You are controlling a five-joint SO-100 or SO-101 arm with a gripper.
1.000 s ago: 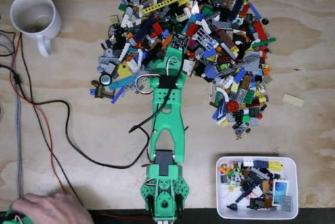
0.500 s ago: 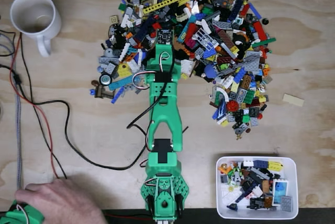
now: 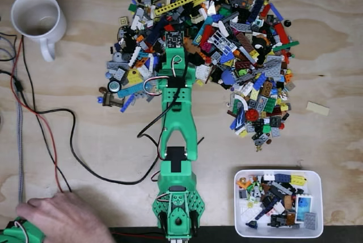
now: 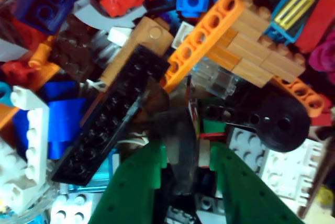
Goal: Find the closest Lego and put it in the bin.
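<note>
I see the bin (image 3: 278,202) at the lower right of the fixed view, already holding a heap of mixed bricks, well apart from the Lego pile (image 3: 227,38) spread across the top of the wooden table (image 3: 85,141). My green arm (image 3: 178,124) reaches up from the bottom edge into the pile's lower left part. In the wrist view the gripper (image 4: 186,153) is nearly shut, its green fingers (image 4: 136,182) either side of a dark smoky piece (image 4: 180,145), just beside a long black plate (image 4: 107,124) and below an orange beam (image 4: 201,38). I cannot tell whether the fingers touch it. A white mug (image 3: 38,20) stands top left; a hand (image 3: 62,219) rests bottom left.
</note>
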